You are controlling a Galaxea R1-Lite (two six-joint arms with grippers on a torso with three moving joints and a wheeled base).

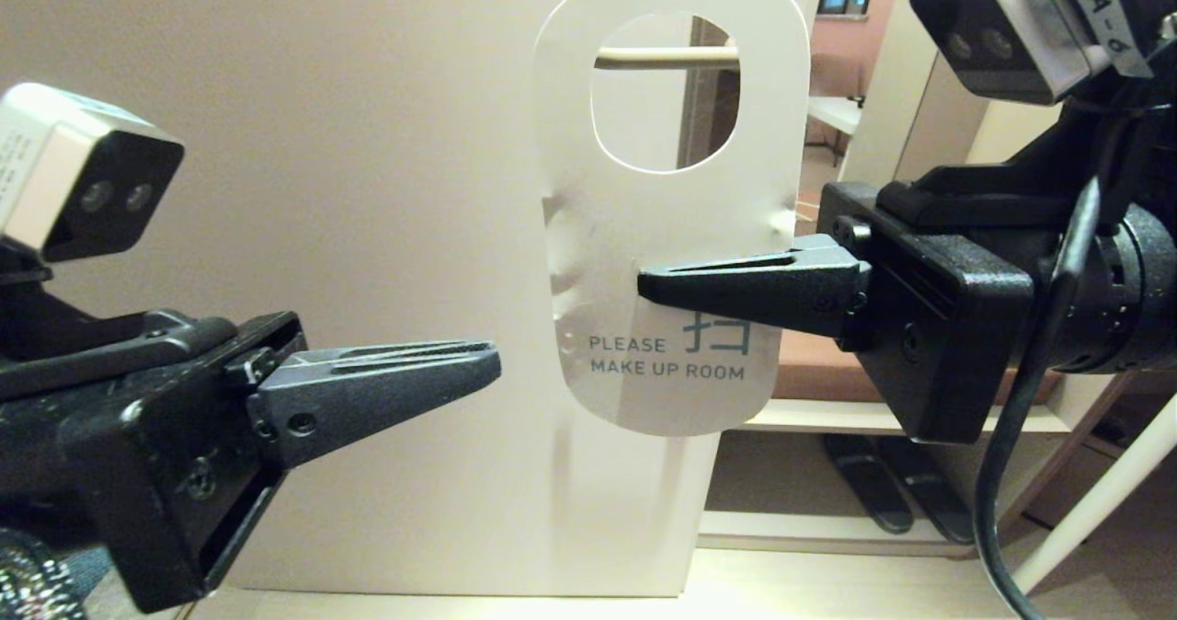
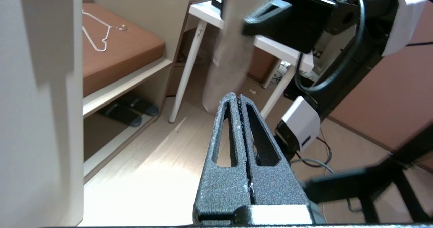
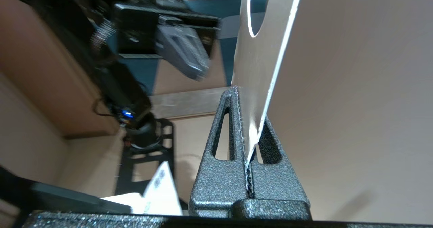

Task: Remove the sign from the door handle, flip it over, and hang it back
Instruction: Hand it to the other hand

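Pinching the sign [image 1: 644, 234] from its 3 o'clock edge, the right tool [image 1: 644, 287] had its two fingers clamped flat on the card, roughly halfway down it. The white face was toward the head camera, with "PLEASE MAKE UP ROOM" printed near the rounded bottom end. The card stood pretty much upright in front of the beige door [image 1: 322, 188], oval hole at 12 o'clock. Through that hole you could see the door handle [image 1: 667, 58] running level behind the card, but I couldn't tell whether the sign actually touched it or was just held up in front of it.

In the right wrist view the sign [image 3: 264, 62] ran edge-on straight out from between the fingers [image 3: 223, 153], so that grip was solid.

The left tool [image 1: 497, 362] sat at about 8 o'clock from the sign, near its lower edge but apart from it, tip aimed at the card. Its fingers [image 2: 225, 136] were pressed together with nothing between them.

Off past the door there was a brown cushioned bench [image 2: 118, 52] with a white wire clothes hanger [image 2: 101, 35] lying on it, and dark slippers [image 2: 128, 109] on the shelf underneath.
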